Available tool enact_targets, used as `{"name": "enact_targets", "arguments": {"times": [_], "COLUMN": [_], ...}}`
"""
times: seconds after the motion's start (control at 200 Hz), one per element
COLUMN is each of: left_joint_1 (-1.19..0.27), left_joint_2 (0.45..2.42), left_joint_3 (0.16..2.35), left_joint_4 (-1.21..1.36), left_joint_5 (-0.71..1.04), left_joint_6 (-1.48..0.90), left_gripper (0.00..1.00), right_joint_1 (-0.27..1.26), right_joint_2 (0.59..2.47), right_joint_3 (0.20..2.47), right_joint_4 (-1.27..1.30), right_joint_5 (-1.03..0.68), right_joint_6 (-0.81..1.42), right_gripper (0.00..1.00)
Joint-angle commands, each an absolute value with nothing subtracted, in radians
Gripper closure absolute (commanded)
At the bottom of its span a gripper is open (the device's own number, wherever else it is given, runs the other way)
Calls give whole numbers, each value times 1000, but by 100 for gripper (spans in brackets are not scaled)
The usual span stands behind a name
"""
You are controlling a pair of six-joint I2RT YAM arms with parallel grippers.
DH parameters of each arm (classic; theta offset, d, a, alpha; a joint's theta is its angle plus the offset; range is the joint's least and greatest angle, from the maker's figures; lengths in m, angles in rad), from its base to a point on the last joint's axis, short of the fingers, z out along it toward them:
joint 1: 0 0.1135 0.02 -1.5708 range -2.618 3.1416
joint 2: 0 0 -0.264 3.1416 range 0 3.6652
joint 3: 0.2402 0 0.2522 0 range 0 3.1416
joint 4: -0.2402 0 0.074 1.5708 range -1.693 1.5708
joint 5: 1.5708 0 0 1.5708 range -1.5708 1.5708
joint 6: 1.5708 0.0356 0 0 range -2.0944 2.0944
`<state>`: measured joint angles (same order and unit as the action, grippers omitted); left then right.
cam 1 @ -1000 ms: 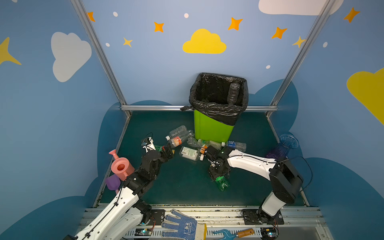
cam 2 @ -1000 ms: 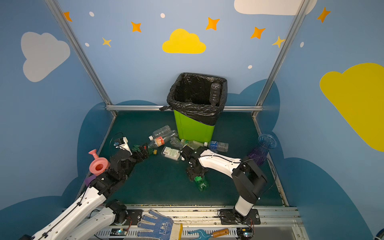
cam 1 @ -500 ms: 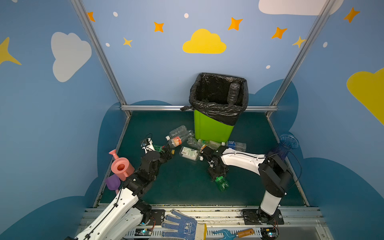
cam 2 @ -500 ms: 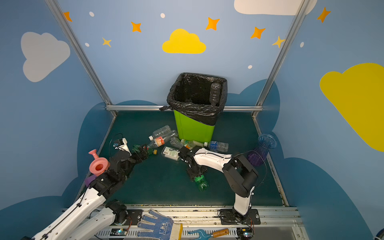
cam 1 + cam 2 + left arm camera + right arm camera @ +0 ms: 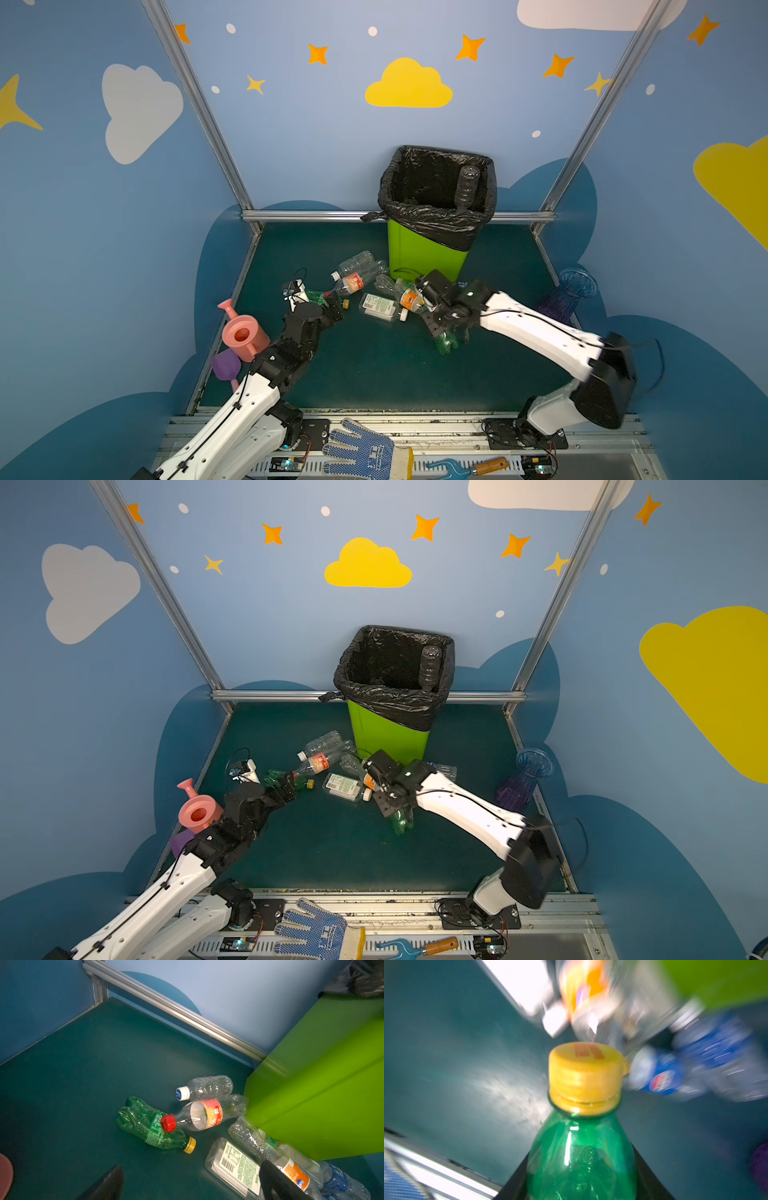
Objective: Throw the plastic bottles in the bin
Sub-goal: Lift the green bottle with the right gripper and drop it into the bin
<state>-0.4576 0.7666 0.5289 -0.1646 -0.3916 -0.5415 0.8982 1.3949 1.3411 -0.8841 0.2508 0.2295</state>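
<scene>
My right gripper (image 5: 582,1176) is shut on a green plastic bottle (image 5: 581,1147) with a yellow cap, its black fingers (image 5: 517,1182) on either side of the body. In both top views this green bottle (image 5: 445,341) (image 5: 400,820) hangs under the right gripper (image 5: 444,326), low over the floor. Several more plastic bottles (image 5: 353,283) (image 5: 205,1113) lie in front of the lime-green bin (image 5: 424,253) (image 5: 386,733) (image 5: 322,1084). One clear bottle (image 5: 466,187) leans inside the bin's black liner. My left gripper (image 5: 334,305) (image 5: 189,1186) is open and empty, just short of a crushed green bottle (image 5: 149,1124).
A pink watering can (image 5: 243,332) and a purple scoop (image 5: 226,365) sit at the left wall. A blue-purple vase (image 5: 569,291) stands at the right wall. A blue knit glove (image 5: 361,451) and a wooden-handled tool (image 5: 469,467) lie on the front rail.
The right jaws have closed on the green bottle and it has shifted slightly away from the front edge. The right arm's elbow has swung out to the right. The left arm has barely moved.
</scene>
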Motion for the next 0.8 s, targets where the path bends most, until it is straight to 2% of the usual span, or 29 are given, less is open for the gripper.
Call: {"name": "enact_targets", "arguments": {"times": [0.0,0.1,0.195,0.375,0.436,0.506,0.581,0.621,0.681,0.736,0.796], "left_joint_1": [-443,-430,-425,-423,-424,-423,-423,-423,-423,-422,-422], "left_joint_2": [793,820,844,903,912,917,914,912,907,900,884], "left_joint_3": [518,513,506,533,540,541,540,538,538,543,545], "left_joint_4": [-147,-129,-101,-90,-95,-94,-91,-91,-98,-121,-148], "left_joint_5": [-379,-353,-332,-299,-295,-283,-266,-259,-250,-256,-268], "left_joint_6": [-563,-581,-601,-620,-628,-636,-656,-662,-665,-661,-658], "left_gripper": [0,0,0,0,0,0,0,0,0,0,0], "right_joint_1": [917,930,930,884,796,632,454,401,380,365,342], "right_joint_2": [1165,966,866,910,979,1109,1326,1469,1652,1736,1719], "right_joint_3": [1409,1387,1392,1422,1482,1605,1808,1955,2192,2327,2325], "right_joint_4": [-776,-573,-433,-184,-176,-238,-365,-478,-672,-768,-729], "right_joint_5": [362,379,432,451,342,123,-137,-220,-264,-241,-194], "right_joint_6": [110,15,-83,-252,-219,-103,59,105,95,100,143], "right_gripper": [68,68,70,64,62,60,55,54,43,16,12]}}
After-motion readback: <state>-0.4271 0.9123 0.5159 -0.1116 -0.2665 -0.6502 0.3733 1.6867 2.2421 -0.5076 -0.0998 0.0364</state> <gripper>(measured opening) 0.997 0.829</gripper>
